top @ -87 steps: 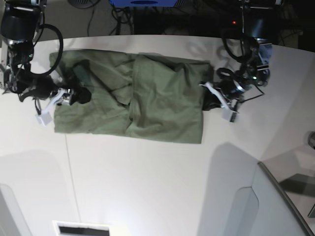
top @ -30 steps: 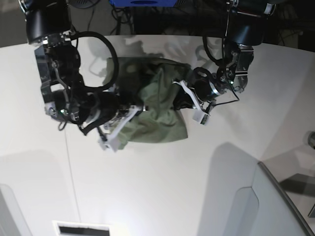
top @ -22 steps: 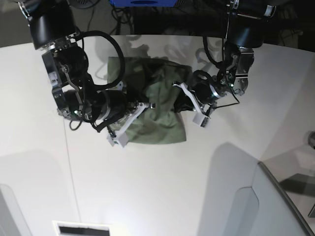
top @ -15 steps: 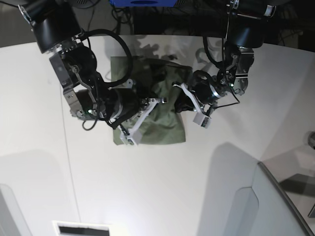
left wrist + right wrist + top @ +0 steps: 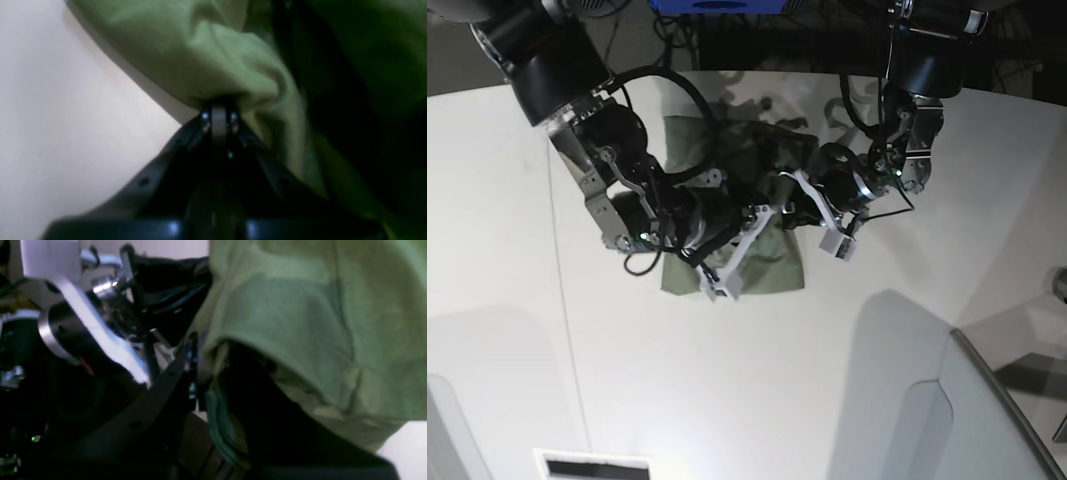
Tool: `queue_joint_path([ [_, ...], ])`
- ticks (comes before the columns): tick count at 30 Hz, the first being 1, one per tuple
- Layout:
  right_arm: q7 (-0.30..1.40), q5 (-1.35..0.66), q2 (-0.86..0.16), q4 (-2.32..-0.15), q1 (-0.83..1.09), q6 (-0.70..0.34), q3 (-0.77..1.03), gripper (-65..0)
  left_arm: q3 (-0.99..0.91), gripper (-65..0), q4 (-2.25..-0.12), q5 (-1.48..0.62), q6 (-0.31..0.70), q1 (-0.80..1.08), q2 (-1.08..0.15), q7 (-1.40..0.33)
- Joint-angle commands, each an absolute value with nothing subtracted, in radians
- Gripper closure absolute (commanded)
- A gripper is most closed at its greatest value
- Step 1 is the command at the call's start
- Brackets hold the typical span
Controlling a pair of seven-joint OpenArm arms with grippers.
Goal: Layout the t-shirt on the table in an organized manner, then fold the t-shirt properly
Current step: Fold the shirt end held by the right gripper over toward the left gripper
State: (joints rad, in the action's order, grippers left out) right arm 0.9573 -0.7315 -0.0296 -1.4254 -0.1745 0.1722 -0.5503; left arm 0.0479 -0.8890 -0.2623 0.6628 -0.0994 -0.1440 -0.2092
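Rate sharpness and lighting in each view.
Left wrist: soft focus, t-shirt blurred, right side lost in dark shadow. Right wrist: blurred, black below the cloth. Base: sharpest, with bright glare on the table and hard arm shadows.

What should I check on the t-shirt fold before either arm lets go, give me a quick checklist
1. Left gripper shut on the t-shirt: ok, cloth bunches at its closed tips.
2. Right gripper shut on the t-shirt: ok, a hem edge sits pinched at its tips.
3. Carried edge brought across to the held side: ok, the two grippers are close together over the cloth.
4. Folded edges lined up: cannot tell, the arms cover the middle.
5. Cloth lying flat on the table: not ok, it is lifted and wrinkled at both grips.
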Motion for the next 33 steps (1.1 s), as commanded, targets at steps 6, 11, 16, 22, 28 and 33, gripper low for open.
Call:
queue_joint_path([
  [6, 0.889, -0.745, -0.016, -1.345, -0.225, 0.166, -0.588, -0.5, 0.039, 0.0, -0.921, -0.254, 0.659, -0.101, -0.154, -0.222],
  [11, 0.883, -0.745, -0.019, -1.342, -0.225, 0.166, -0.595, -0.5, -0.030, 0.0, -1.026, -0.251, 0.627, -0.058, -0.202, -0.223],
  [16, 0.883, -0.745, -0.019, -1.342, -0.229, 0.166, -0.596, -0.5, -0.108, 0.0, -1.070, -0.249, 0.595, -0.022, -0.275, -0.223],
  [22, 0.883, -0.745, -0.016, -1.342, -0.242, 0.166, -0.598, -0.5, -0.113, 0.0, -1.058, -0.249, 0.595, 0.010, -0.320, -0.223],
  [28, 0.891, -0.746, -0.013, -1.342, -0.243, 0.166, -0.598, -0.6, -0.113, 0.0, -1.058, -0.249, 0.595, 0.021, -0.315, -0.223],
  [33, 0.897, -0.753, 0.024, -1.307, -0.240, 0.166, -0.598, -0.9, -0.114, 0.0, -1.058, -0.249, 0.595, 0.021, -0.318, -0.223],
])
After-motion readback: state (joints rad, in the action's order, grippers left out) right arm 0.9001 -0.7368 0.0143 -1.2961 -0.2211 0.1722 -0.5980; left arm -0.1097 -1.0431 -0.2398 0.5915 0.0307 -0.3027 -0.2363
